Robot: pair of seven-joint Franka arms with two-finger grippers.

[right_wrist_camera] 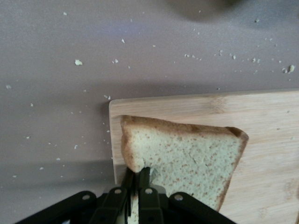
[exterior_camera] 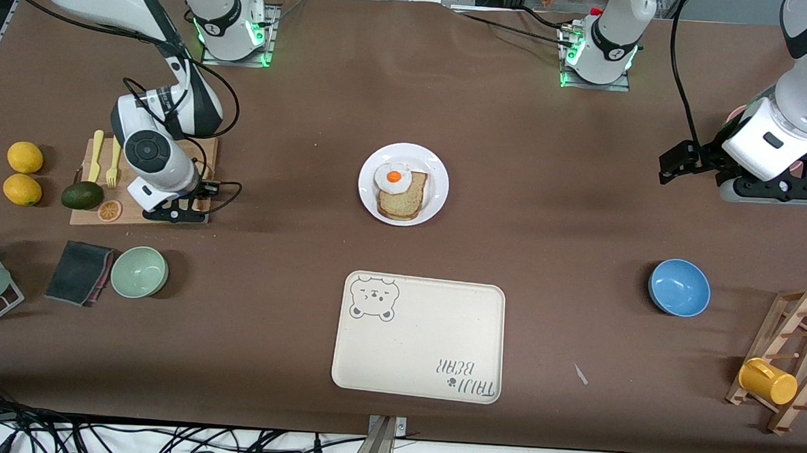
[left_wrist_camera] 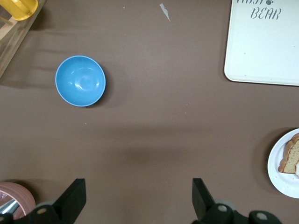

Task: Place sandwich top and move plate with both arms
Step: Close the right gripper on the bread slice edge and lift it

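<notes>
On the cutting board [exterior_camera: 143, 181] at the right arm's end of the tabletop [exterior_camera: 547, 212], well apart from the plate [exterior_camera: 403, 183], the right tool [right_wrist_camera: 138, 179] was pinching one edge of the sandwich top [right_wrist_camera: 187, 161], its fingers pressed onto the slice. The slice lay at the board's corner, its crust edge by the board's rim. The plate sat mid-tabletop, carrying the lower slice [exterior_camera: 403, 198] with the fried egg [exterior_camera: 393, 177] on one corner. The tray [exterior_camera: 419, 336] lay nearer the camera than the plate. The left tool [left_wrist_camera: 138, 198] waited over bare tabletop well toward the left arm's end from the plate, fingers spread, holding nothing, with the blue bowl [exterior_camera: 679, 287] not far off. The step in hand looked like the pick-up of the top slice. Next, the right arm would need to lift it clear of the board, carry it over the plate and lower it squarely on the egg.
</notes>
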